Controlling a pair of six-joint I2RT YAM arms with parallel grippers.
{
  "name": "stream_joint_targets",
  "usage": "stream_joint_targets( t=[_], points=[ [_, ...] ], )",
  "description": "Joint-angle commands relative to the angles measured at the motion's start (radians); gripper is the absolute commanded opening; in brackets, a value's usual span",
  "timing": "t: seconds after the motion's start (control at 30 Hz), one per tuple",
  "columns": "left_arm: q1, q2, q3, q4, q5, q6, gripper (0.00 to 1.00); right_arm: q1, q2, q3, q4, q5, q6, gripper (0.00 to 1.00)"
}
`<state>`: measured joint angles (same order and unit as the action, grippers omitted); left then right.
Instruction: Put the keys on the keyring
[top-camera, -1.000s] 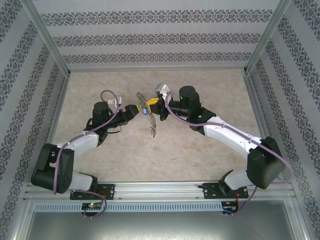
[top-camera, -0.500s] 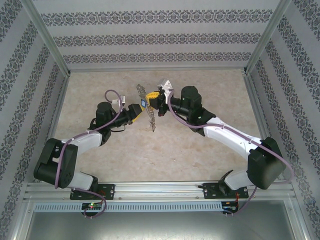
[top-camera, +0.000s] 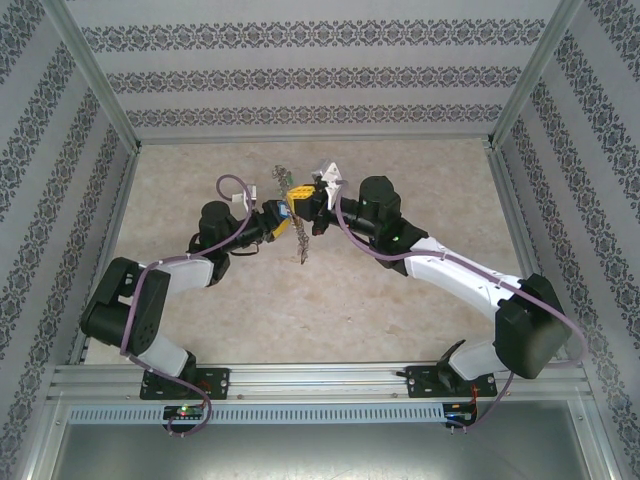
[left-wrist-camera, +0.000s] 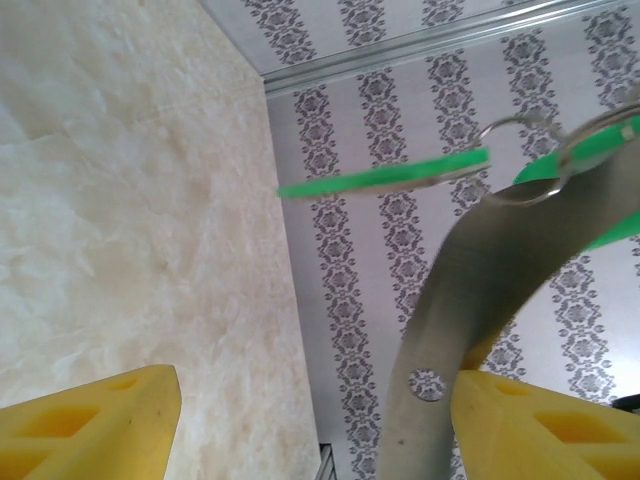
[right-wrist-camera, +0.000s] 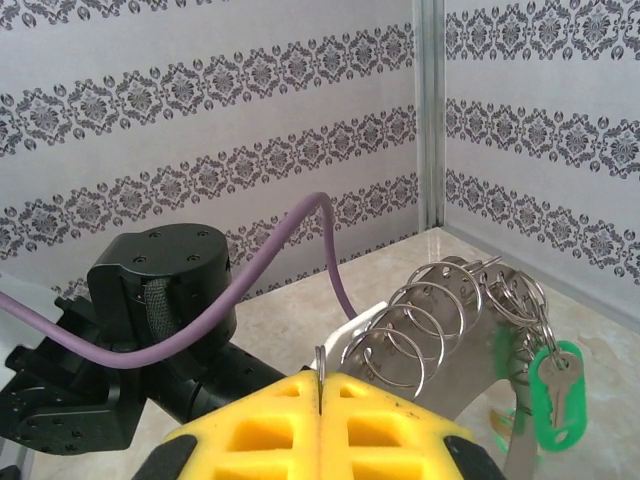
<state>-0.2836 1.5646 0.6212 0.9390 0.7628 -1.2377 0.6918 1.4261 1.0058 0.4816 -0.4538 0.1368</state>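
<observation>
The keyring (right-wrist-camera: 462, 372) is a flat grey metal band bent into a long loop. It's up in the air, standing more or less on end, with its thin edge pinched in the closed right gripper (right-wrist-camera: 320, 388). A bunch of small split rings (right-wrist-camera: 425, 320) is strung along it just past those fingertips. Of the keys (right-wrist-camera: 556, 395), the clear one is silvery with a green cap, dangling off the far side. Over at the left gripper (left-wrist-camera: 315, 405), the band curves up between the spread fingers, close against one of them, with green caps edge-on near the top.
</observation>
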Motion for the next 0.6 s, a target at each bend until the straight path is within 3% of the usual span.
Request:
stream_joint_targets(
  t=[0.0,0.23,0.3,0.47,0.57],
  points=[
    [-0.011,-0.028,0.0,0.102,-0.007,-0.026,0.73,0.009,-0.015,-0.004,0.077,0.012,0.008,0.0],
    [-0.011,-0.091,0.005,0.004,0.058,0.043,0.75,0.008,-0.021,-0.013,0.071,0.011,-0.005,0.0],
    [-0.01,-0.101,0.003,-0.035,0.057,0.072,0.71,0.009,-0.019,-0.013,0.078,0.003,-0.001,0.0],
    [-0.012,-0.1,0.038,-0.083,0.066,0.101,0.32,0.009,-0.011,-0.003,0.079,-0.004,-0.003,0.0],
    [-0.012,-0.128,0.07,-0.188,0.064,0.178,0.17,0.008,-0.007,0.004,0.069,-0.012,-0.009,0.0]
  ],
)
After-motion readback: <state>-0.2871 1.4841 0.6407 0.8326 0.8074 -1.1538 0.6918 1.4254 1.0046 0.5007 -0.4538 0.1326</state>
